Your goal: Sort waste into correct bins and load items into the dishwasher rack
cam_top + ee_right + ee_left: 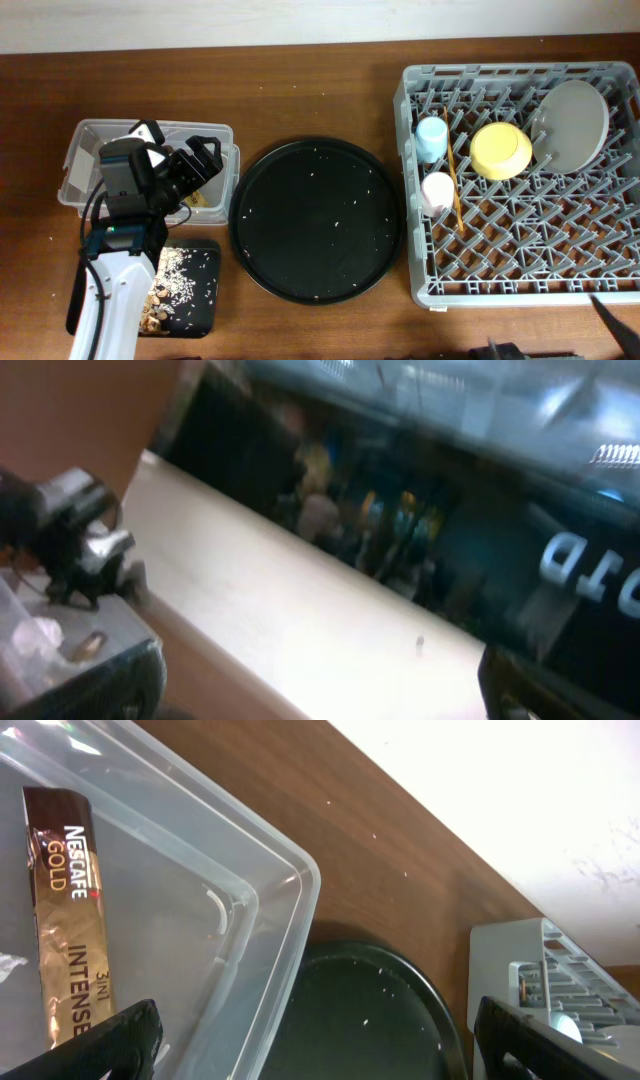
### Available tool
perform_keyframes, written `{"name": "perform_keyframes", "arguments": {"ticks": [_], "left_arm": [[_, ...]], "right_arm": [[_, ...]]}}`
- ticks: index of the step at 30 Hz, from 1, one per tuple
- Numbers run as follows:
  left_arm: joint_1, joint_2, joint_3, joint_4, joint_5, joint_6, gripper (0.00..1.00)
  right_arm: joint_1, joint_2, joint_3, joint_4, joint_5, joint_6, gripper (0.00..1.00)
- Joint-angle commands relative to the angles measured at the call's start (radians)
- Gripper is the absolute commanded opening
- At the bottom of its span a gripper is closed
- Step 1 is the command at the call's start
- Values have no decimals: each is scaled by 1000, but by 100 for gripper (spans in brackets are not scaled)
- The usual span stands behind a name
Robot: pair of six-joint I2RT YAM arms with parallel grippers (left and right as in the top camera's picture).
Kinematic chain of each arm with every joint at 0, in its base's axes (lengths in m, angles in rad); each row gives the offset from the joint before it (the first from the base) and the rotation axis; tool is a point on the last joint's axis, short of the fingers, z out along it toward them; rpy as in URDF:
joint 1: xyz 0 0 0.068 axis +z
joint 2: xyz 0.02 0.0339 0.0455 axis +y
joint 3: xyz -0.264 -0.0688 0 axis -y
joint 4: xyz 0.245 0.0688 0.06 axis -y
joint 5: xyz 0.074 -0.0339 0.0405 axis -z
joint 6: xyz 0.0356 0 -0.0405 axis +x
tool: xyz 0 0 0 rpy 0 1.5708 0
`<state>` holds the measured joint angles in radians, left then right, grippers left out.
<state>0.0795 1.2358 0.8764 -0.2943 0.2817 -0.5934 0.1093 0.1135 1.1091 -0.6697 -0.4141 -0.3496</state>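
Overhead, the left gripper (205, 160) hangs above the right end of the clear tub (72, 160) at the far left of the table (300, 90). Its fingers look parted and hold nothing. Just near of the tub lies the flat black tray (198, 312), with beige food scraps (178, 268) and crumbs spread over it. A round black tray (318, 220) dotted with white crumbs sits in the middle. The grey rack (520, 285) fills the right side. It holds the blue cup (432, 137) and the pink cup (437, 190) along its left edge, and the chopsticks (455, 190) lie just right of them. Further right are the yellow bowl (501, 150) and the plate (570, 125), which leans on edge in the far right corner.

Left wrist view: the left gripper (320, 1055) is spread wide and empty over the tub's corner (290, 880). The brown-gold wrapper (65, 920) lies flat on the tub floor. The round tray (390, 1010) and a corner of the rack (530, 955) show beyond it.

Right wrist view: the picture is blurred. The right gripper (320, 695) has its fingers set far apart with nothing between them. It faces away from the table's things.
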Motion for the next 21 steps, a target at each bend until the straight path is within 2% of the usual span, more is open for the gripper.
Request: {"name": "perform_keyframes", "arguments": {"ticks": [1,3,4,6,9,10,11,13,21], "left_arm": [[0,-7,11,1,11,19,99],[0,-7,11,1,11,19,99],[0,-7,11,1,11,19,99],[0,-7,11,1,11,19,99],[0,-7,11,1,11,19,99],[0,-7,11,1,11,19,99],[0,-7,11,1,11,19,99],[0,-7,11,1,11,19,99],[0,-7,11,1,11,19,99]], "right_arm": [[-27,-108,-454,416,99,320,98],[-27,-109,-746,733,212,510,98],[-27,-109,-883,835,313,615,98],[-26,-109,-998,842,410,673,98],[-26,-109,-1081,771,479,624,98],[-26,-109,-1104,672,480,612,98],[-25,-109,-1104,585,475,563,98],[-25,-109,-1104,587,426,336,98],[-26,-108,-1104,588,426,320,98]]}}
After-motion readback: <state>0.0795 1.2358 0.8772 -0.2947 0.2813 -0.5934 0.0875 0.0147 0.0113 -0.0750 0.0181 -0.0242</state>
